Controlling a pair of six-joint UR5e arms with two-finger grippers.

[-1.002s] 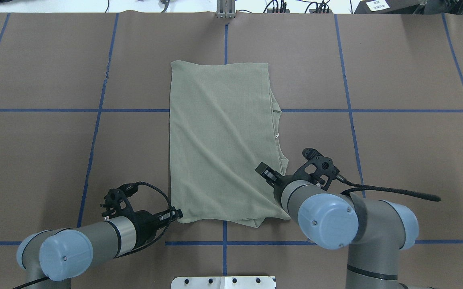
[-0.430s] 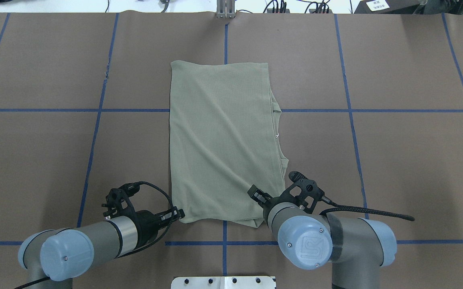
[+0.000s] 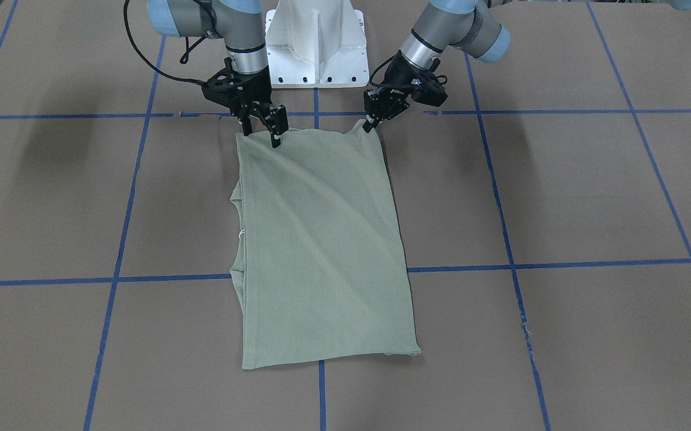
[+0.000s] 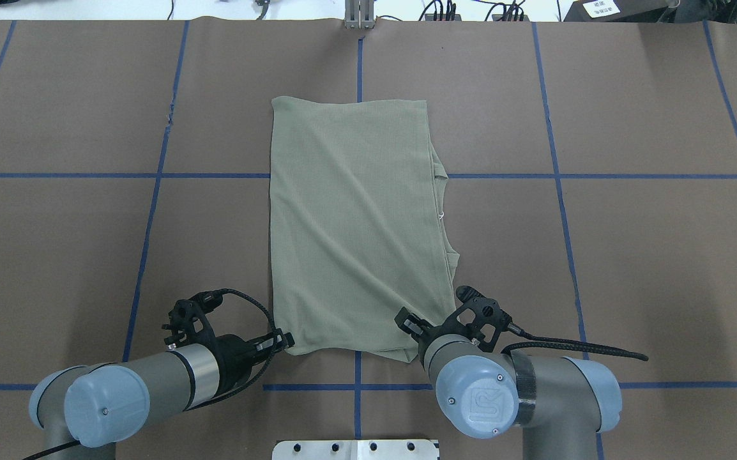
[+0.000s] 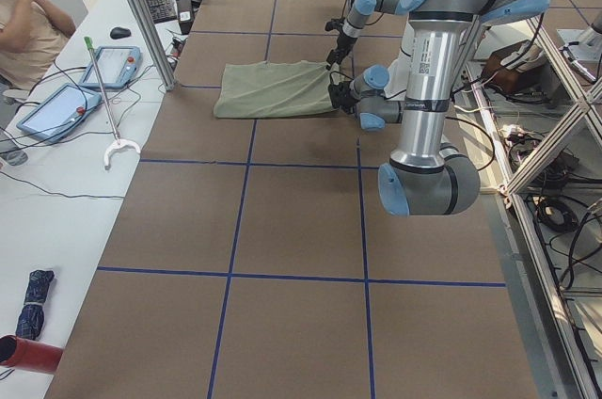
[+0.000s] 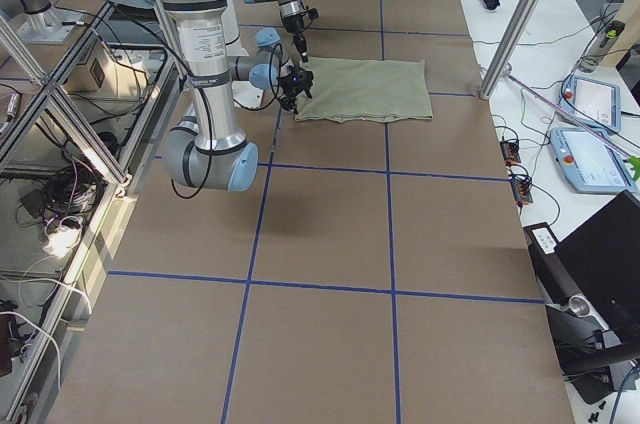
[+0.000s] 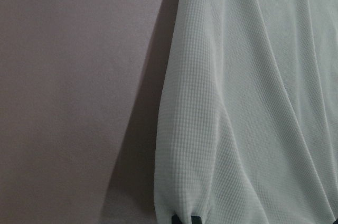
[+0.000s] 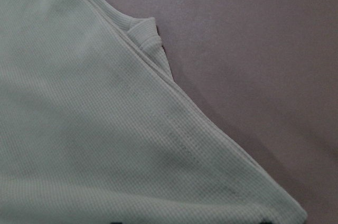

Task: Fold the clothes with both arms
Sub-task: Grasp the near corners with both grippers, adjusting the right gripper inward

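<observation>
The left claw [image 4: 284, 340] is closed narrow on the left corner of the sage-green shirt [image 4: 349, 223], at its end next to the robot, and this corner stands a little raised. The shirt lies folded to a long rectangle on the brown table [image 4: 87, 223], with its ribbed neck showing at its right edge. At the shirt's right corner of the same end, the right claw [image 3: 261, 134] hangs with its fingers wide apart, holding nothing.

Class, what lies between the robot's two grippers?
Only the robot-side edge of the shirt, running from left gripper to right gripper; the front-facing view shows it.
</observation>
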